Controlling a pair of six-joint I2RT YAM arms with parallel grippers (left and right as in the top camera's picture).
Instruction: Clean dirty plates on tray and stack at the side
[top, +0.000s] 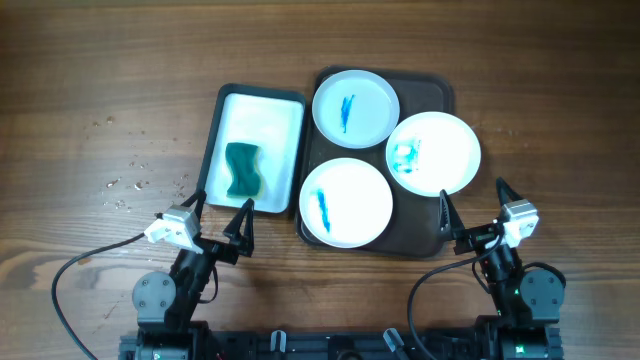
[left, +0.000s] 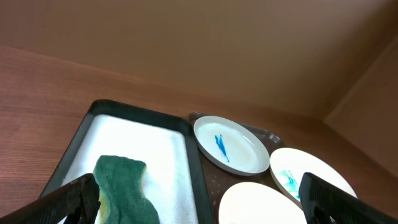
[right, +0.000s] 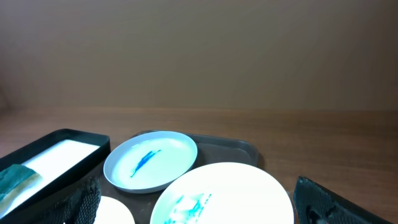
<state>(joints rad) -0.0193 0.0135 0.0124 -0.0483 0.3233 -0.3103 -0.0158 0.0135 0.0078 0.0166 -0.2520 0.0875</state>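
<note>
Fingers of the left gripper (top: 218, 222): spread wide, empty, hovering just short of the near end of the white-lined tub (top: 212, 150), which holds a green sponge (top: 242, 170). Fingers of the right gripper (top: 473, 215): likewise apart, empty, beside the near right corner of the tray (top: 428, 222). Plates, three, white, all face up on the tray: far plate (top: 355, 105), one blue streak; near plate (top: 346, 202), one blue streak; right plate (top: 433, 152), teal blotch left of centre, its edge overhanging the tray's right rim. Round, so no long axis; both streaks run roughly near-to-far, as does the tray's longer side. Handling, judged: rigid, glossy, probably slippery and breakable, light enough for one gripper; best pinched at the rim, the overhanging right plate offering the easiest edge. Bare tabletop (top: 540, 100) to the right, nothing stacked yet
</note>
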